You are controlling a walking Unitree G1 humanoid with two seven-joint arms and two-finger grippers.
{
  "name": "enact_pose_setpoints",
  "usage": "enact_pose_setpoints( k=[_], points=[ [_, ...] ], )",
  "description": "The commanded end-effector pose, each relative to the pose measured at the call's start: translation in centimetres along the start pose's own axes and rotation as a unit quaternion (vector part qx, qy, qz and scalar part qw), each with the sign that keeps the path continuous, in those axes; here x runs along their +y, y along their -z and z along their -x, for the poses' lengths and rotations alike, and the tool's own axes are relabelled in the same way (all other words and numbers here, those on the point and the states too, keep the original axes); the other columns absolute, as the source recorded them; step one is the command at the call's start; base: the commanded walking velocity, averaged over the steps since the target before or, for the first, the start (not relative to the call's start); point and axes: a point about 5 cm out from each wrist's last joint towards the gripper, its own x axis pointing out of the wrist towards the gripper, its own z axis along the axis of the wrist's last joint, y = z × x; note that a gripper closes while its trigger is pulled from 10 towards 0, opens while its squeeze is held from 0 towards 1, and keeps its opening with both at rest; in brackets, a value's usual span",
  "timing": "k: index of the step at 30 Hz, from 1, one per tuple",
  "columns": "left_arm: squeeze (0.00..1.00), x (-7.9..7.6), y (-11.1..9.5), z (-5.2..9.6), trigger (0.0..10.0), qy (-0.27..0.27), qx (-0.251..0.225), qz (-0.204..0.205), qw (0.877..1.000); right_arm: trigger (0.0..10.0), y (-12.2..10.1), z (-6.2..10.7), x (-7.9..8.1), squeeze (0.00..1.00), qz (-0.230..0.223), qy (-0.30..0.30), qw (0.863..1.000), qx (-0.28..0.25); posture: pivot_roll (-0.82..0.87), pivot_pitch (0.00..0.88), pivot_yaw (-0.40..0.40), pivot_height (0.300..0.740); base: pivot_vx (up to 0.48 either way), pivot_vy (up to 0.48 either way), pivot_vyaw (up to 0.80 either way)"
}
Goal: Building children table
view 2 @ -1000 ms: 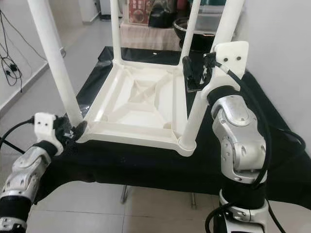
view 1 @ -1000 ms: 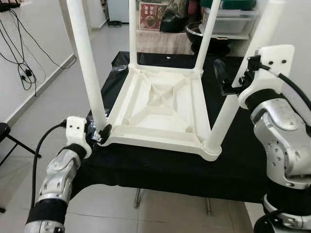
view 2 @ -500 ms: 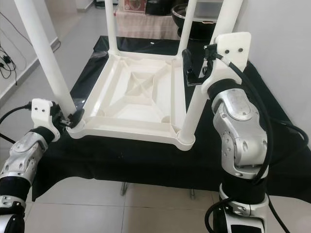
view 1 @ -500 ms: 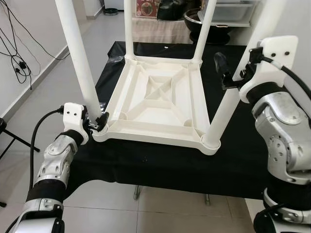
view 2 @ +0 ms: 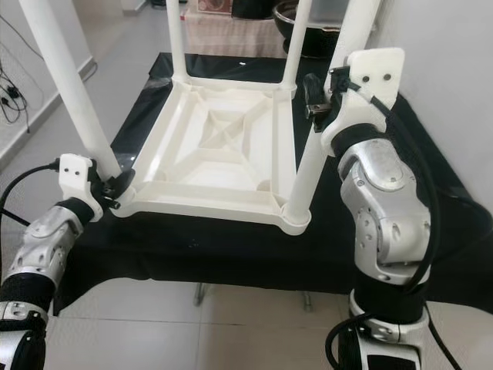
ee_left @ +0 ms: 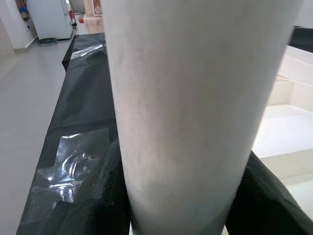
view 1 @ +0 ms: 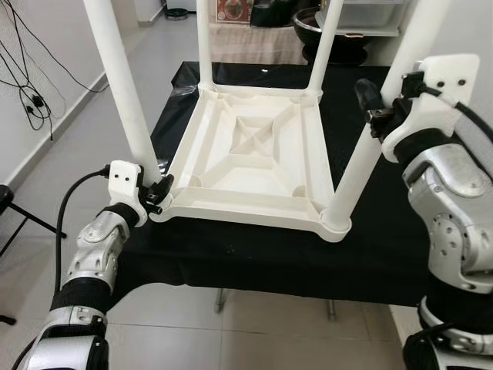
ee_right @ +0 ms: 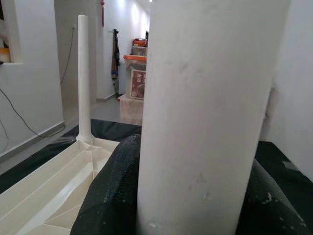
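Silver jointed arms, white wrist brackets, black cables, seemingly rubbery black fingers (ee_right: pixel 112 191).

A bench (view 1: pixel 254 262) draped in black cloth stood on a pale tiled floor (view 1: pixel 77 146). Directly on it lay a white plastic children table (view 1: pixel 254 166), turned upside down with its four legs pointing up. A crinkled clear plastic sheet (ee_left: pixel 68 166) lay on the cloth near one corner.

Even, bright daylight is being thrown across both eye views, soft in places. Glare is being caught on crinkled plastic film (ee_left: pixel 73 166). The nearest white leg (ee_right: pixel 205 112) is being rendered soft.
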Motion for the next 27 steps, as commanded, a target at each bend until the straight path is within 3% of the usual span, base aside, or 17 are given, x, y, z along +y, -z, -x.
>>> enact_pose_setpoints(
  k=[1,8,13,14,15,16,17,18,21,22,23,25,26,27],
  points=[
    [0.0,1.2,1.0,0.8,0.0,-0.041,0.014,0.019,0.999,0.0,-0.8,0.3,-1.1,0.0,0.015,0.033,0.999,-0.011,-0.11,0.108,-0.045,0.74,0.0,0.0,0.0],
    [0.0,1.8,1.1,1.2,0.0,-0.058,0.012,0.021,0.998,0.0,-0.7,0.3,-1.2,0.0,0.011,0.035,0.999,-0.008,-0.11,0.108,-0.048,0.74,0.0,0.0,0.0],
    [0.0,2.8,-0.3,1.0,0.0,-0.077,-0.016,0.015,0.997,0.0,-0.5,0.2,-1.2,0.0,0.009,0.041,0.999,-0.003,-0.1,0.106,-0.047,0.74,0.0,0.0,0.0],
    [0.0,3.1,-1.4,0.6,0.0,-0.079,-0.033,0.008,0.996,1.3,-0.2,0.2,-1.4,0.0,0.01,0.051,0.999,0.006,-0.1,0.106,-0.047,0.74,0.0,0.0,0.0],
    [0.0,3.3,-2.6,0.3,0.0,-0.079,-0.052,0.0,0.996,7.4,0.2,0.1,-1.7,0.0,0.009,0.064,0.998,0.015,-0.09,0.105,-0.046,0.74,0.0,0.0,0.0],
    [0.0,3.3,-2.6,0.3,0.0,-0.079,-0.052,0.0,0.996,7.4,0.2,0.1,-1.7,0.0,0.009,0.064,0.998,0.015,-0.09,0.105,-0.046,0.74,0.0,0.0,0.0],
    [0.0,3.6,-4.1,-0.1,0.0,-0.078,-0.074,-0.009,0.994,10.0,0.6,0.1,-2.0,0.0,0.005,0.078,0.997,0.025,-0.09,0.104,-0.046,0.74,0.0,0.0,0.0],
    [0.0,3.8,-5.7,-0.5,3.1,-0.077,-0.095,-0.019,0.992,10.0,1.1,0.1,-2.4,0.0,0.0,0.093,0.995,0.036,-0.08,0.101,-0.043,0.74,0.0,0.0,0.0],
    [0.0,4.0,-7.3,-0.9,3.1,-0.076,-0.116,-0.028,0.99,10.0,1.5,0.0,-2.8,0.0,-0.006,0.108,0.993,0.044,-0.08,0.101,-0.042,0.74,0.0,0.0,0.0],
    [0.0,4.2,-9.8,-1.4,10.0,-0.07,-0.148,-0.044,0.986,10.0,2.1,0.0,-3.3,0.0,-0.017,0.129,0.99,0.057,-0.07,0.099,-0.038,0.74,0.0,0.0,0.0],
    [0.0,4.2,-9.8,-1.4,10.0,-0.07,-0.148,-0.044,0.986,10.0,2.1,0.0,-3.3,0.0,-0.017,0.129,0.99,0.057,-0.07,0.099,-0.038,0.74,0.0,0.0,0.0],
    [0.0,4.2,-16.2,-2.4,10.0,-0.047,-0.22,-0.085,0.971,10.0,3.7,-0.3,-4.3,0.0,-0.046,0.174,0.98,0.085,-0.04,0.093,-0.027,0.74,0.0,0.0,0.0],
    [0.0,4.2,-16.2,-2.4,10.0,-0.047,-0.22,-0.085,0.971,10.0,3.7,-0.3,-4.3,0.0,-0.046,0.174,0.98,0.085,-0.04,0.093,-0.027,0.74,0.0,0.0,0.0],
    [0.0,3.8,-19.7,-2.7,10.0,-0.028,-0.254,-0.11,0.961,10.0,4.6,-0.5,-4.5,0.0,-0.065,0.192,0.974,0.098,-0.02,0.089,-0.018,0.74,0.0,0.0,0.0]
  ],
)
